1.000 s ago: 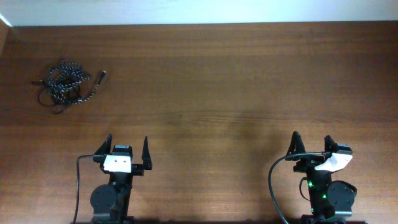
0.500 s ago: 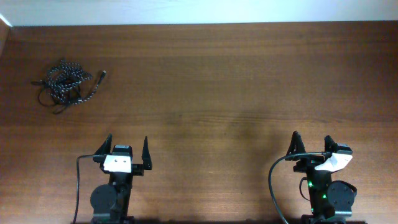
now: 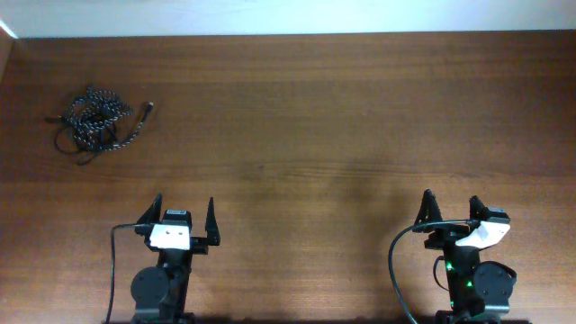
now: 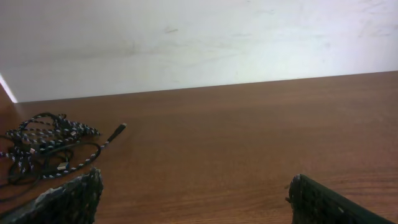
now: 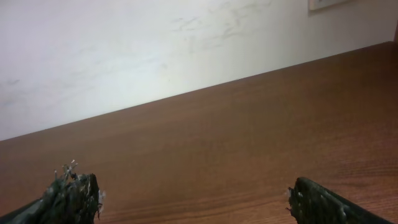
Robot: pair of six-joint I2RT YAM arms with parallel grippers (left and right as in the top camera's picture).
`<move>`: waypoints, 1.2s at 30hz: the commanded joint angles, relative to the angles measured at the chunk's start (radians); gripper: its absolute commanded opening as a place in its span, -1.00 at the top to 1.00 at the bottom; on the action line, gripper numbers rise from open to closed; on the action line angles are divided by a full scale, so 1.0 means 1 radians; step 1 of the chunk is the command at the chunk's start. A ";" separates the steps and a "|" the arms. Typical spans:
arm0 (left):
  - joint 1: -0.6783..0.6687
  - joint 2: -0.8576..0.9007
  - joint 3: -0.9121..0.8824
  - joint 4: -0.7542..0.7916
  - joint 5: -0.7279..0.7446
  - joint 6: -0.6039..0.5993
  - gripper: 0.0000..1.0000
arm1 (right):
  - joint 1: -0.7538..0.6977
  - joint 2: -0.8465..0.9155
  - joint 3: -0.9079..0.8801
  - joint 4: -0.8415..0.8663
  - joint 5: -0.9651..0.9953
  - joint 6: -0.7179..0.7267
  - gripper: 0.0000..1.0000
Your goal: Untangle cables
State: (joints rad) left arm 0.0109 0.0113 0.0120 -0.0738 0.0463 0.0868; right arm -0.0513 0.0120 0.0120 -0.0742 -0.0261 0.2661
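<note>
Dark brown wood-grain table (image 3: 297,117), plain white wall (image 4: 199,37) along its far edge, faintly scuffed

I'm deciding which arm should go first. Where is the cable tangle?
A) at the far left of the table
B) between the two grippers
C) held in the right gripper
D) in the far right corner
A: the cables lie at the far left of the table, well ahead of the open left gripper.

Your left gripper (image 3: 184,207) sits low in the frame, left of the middle, and points up the picture. Its two fingers (image 3: 157,207) are spread wide with nothing between them. Your right gripper (image 3: 450,205) sits low on the right, spread wide too, holding nothing.
</note>
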 commanded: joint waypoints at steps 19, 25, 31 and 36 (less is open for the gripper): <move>0.003 0.066 0.367 -0.041 -0.072 0.012 -0.98 | 0.005 -0.008 -0.006 -0.002 0.001 0.000 -0.98; 0.003 0.377 0.851 -0.465 -0.055 -0.038 -0.98 | 0.005 -0.008 -0.006 -0.002 0.001 0.000 -0.98; 0.003 0.802 1.388 -0.910 0.254 -0.037 -0.98 | 0.005 -0.008 -0.006 -0.002 0.001 0.000 -0.98; 0.003 0.934 1.440 -0.905 0.626 -0.037 -0.98 | 0.005 -0.008 -0.006 -0.002 0.001 0.000 -0.98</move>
State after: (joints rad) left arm 0.0128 0.9108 1.4403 -1.0084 0.4988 0.0593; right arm -0.0513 0.0120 0.0116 -0.0742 -0.0261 0.2657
